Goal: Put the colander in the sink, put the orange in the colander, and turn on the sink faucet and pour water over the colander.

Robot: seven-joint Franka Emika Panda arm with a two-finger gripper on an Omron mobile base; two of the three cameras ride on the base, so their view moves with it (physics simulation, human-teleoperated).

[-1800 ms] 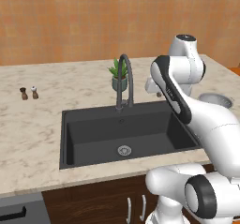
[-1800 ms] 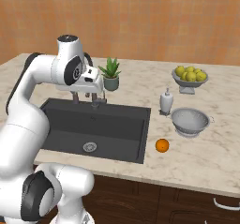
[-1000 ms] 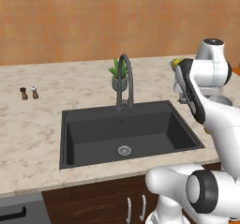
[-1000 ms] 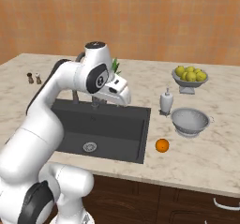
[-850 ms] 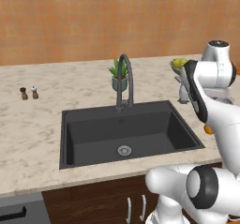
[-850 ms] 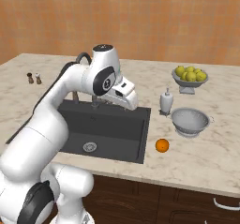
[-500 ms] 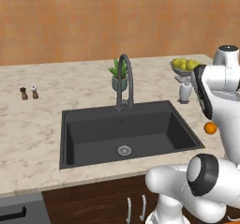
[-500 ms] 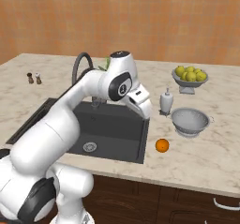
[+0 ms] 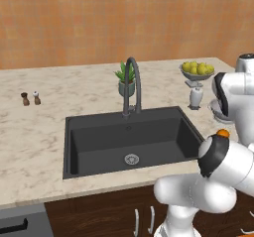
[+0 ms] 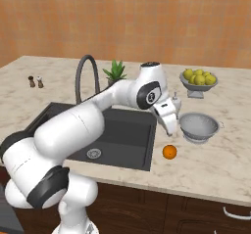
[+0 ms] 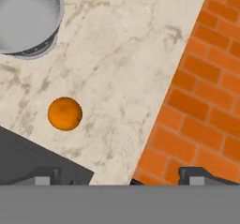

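My gripper (image 10: 172, 126) hangs over the counter (image 10: 215, 164) between the sink (image 10: 127, 152) and the colander (image 10: 198, 126), jaws wide apart, nothing between them. Right base view gives the full layout: colander upright on the counter right of the sink, orange (image 10: 169, 152) in front of it near the sink's right rim, apart from both. Left base view hides most of that behind my own arm: just a sliver of the colander (image 9: 218, 113) and the top of the orange (image 9: 222, 132) peek out, but it shows the whole sink (image 9: 99, 147) with its round drain (image 9: 131, 158) and the sink faucet (image 9: 132, 85) arching at the back rim. Hand view looks straight down: colander (image 11: 26, 19) cut off at the top left corner, orange (image 11: 65, 114) on bare marble (image 11: 122, 68), sink corner (image 11: 33, 164) at the bottom left, and the counter's straight edge running diagonally on the right with brick-pattern floor (image 11: 197, 101) beyond. My fingertips (image 11: 197, 177) sit at the bottom, far apart. Open marble all round the orange; basin clear. Colander interior empty; sink empty, no water visible. Footed bowl (image 10: 197, 84) at the back right holds yellow-green fruit. Small white bottle (image 10: 175, 101) stands just behind my hand, potted plant (image 10: 114, 71) behind the faucet (image 10: 86, 79), two small shakers (image 9: 31, 98) far left on the counter.
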